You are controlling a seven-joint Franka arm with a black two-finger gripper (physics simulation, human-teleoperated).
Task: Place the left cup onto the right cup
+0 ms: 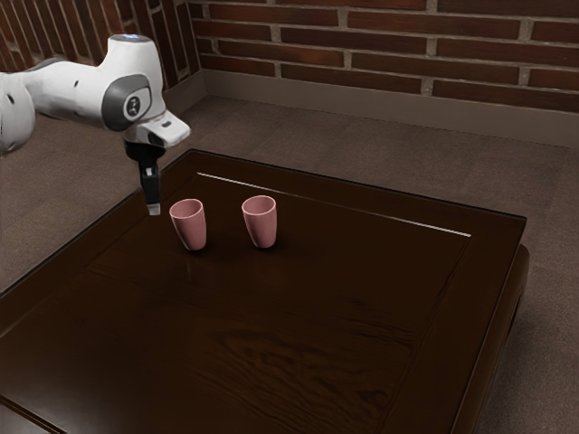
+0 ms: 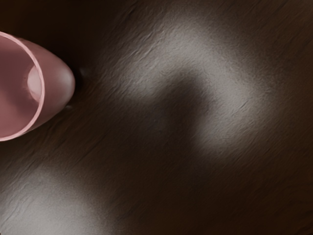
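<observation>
Two pink cups stand upright on the dark wooden table. The left cup is close to my gripper, and the right cup stands a short way toward the exterior view's right of it. My black gripper points down just beside the left cup, on the side away from the right cup, with its tip at about rim height. It holds nothing. In the wrist view, a pink cup with its open mouth is seen from above, off to one side of my hand, over the bare table.
The table has a raised rim around a sunken top. A brick wall runs behind it, across a stretch of floor. Wide bare table surface lies in front of the cups and toward the exterior view's right.
</observation>
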